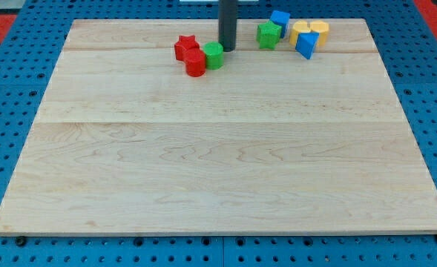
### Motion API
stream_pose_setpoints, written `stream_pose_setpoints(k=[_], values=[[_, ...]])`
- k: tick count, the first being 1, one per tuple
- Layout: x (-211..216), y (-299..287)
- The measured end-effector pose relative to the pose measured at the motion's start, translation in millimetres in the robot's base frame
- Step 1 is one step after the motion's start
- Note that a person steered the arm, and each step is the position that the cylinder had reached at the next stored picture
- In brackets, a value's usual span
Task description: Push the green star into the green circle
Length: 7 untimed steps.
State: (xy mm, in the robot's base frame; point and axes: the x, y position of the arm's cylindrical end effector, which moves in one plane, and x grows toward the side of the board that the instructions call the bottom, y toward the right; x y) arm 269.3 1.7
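Note:
The green star (269,33) lies near the view's top, right of centre. The green circle (214,55) lies to its left, touching a red cylinder (196,63) with a red star (185,47) just behind that. My tip (227,49) stands on the board between the two green blocks, just right of the green circle and a short gap left of the green star. The rod rises straight up out of the view's top.
A blue block (280,20) sits behind the green star. Two yellow blocks (310,30) and another blue block (306,44) cluster to its right. The wooden board (218,148) rests on a blue pegboard; the blocks lie close to the board's top edge.

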Motion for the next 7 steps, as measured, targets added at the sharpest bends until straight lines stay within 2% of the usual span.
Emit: stream_pose_setpoints(k=[2,5,7], values=[[0,-9],[-45,-2],[-47,66]])
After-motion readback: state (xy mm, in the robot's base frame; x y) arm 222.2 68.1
